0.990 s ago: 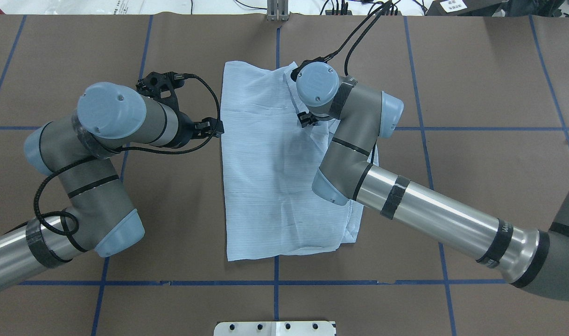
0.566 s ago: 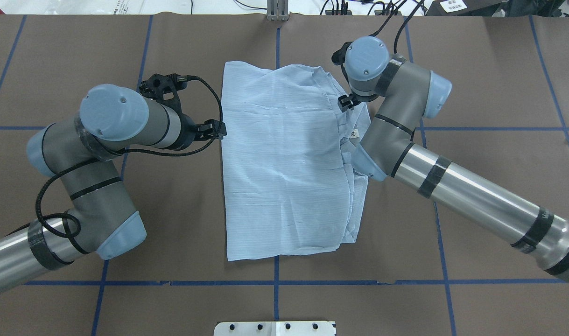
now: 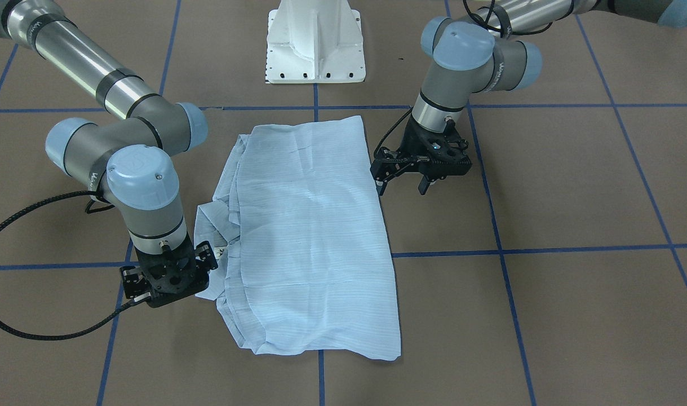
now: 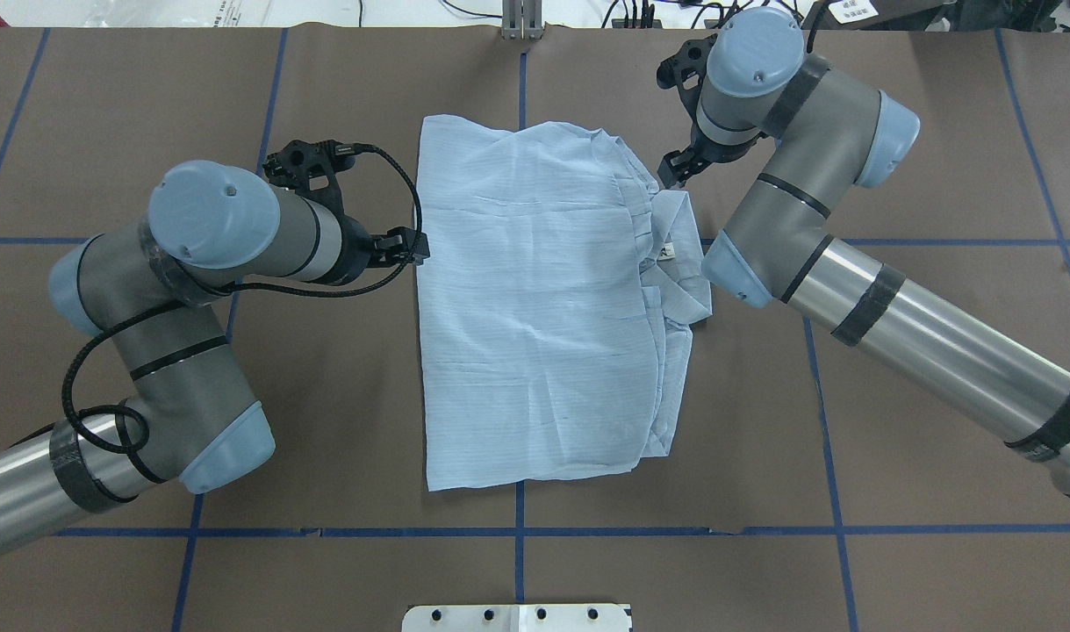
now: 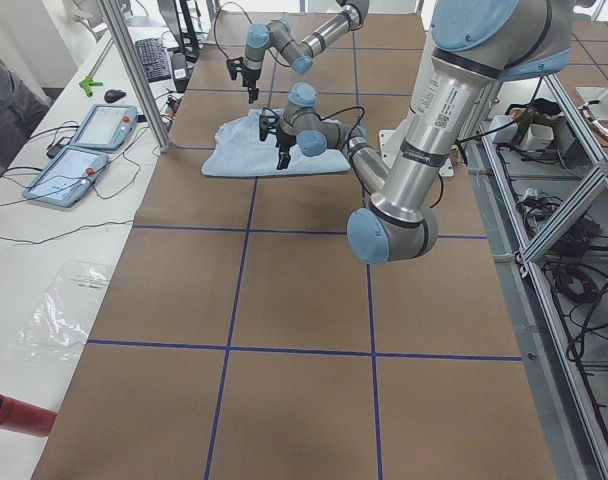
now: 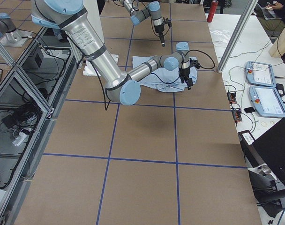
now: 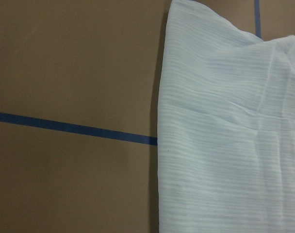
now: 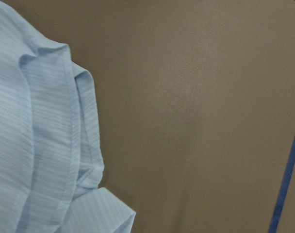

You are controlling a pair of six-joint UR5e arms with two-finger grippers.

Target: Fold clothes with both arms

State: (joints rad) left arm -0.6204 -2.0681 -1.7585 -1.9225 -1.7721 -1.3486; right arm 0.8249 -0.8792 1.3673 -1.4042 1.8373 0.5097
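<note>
Right gripper (image 4: 675, 168) has swung off the folded shirt (image 4: 535, 307) on the table (image 4: 903, 132), now beside its collar, wide open and empty. Left gripper (image 3: 402, 186) hangs wide open, empty, beside the shirt's opposite edge.

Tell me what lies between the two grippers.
The folded shirt fills the stretch between the left gripper and the right gripper, and each gripper is close by one of its side edges. Nothing else lies there. The overhead view shows it best.
</note>
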